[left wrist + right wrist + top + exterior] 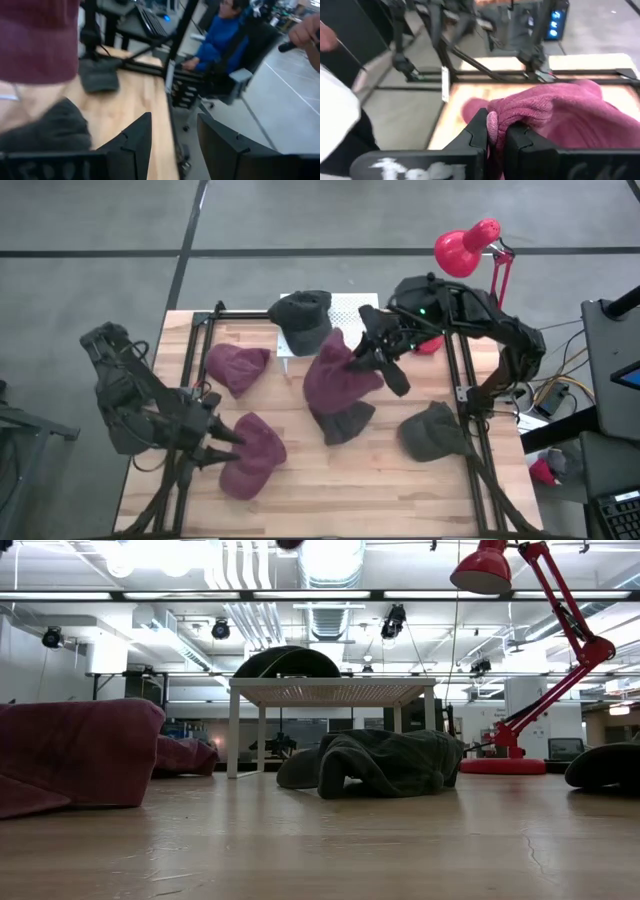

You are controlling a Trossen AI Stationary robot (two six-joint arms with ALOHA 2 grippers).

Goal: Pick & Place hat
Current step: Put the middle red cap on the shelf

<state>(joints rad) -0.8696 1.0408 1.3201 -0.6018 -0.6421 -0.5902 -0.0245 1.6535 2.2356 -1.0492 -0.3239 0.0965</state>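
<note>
My right gripper [368,356] hangs over the table's middle, shut on a maroon hat [338,376] that it holds above a dark grey hat [348,422] lying on the wood. My left gripper [222,442] stands open near the table's left side. It is high above a second maroon hat [252,458], with nothing between its fingers [135,145]. A third maroon hat [238,367] lies at the far left. Another dark hat [305,318] sits on top of a white stand [325,690]. A grey hat [435,432] lies at the right. My right gripper pinches a bunched edge of the maroon hat [493,123] between its two shut fingers. It comes slanting down from the table's far right. The rest of the hat [565,112] spreads beyond the fingertips and hangs below them, lifted clear of the table.
A red desk lamp [465,248] stands at the far right corner. Black frame rails [190,370] run along the table's left and right sides. A seated person in blue [220,35] is beyond the right edge. Bare wood [340,490] lies along the near edge.
</note>
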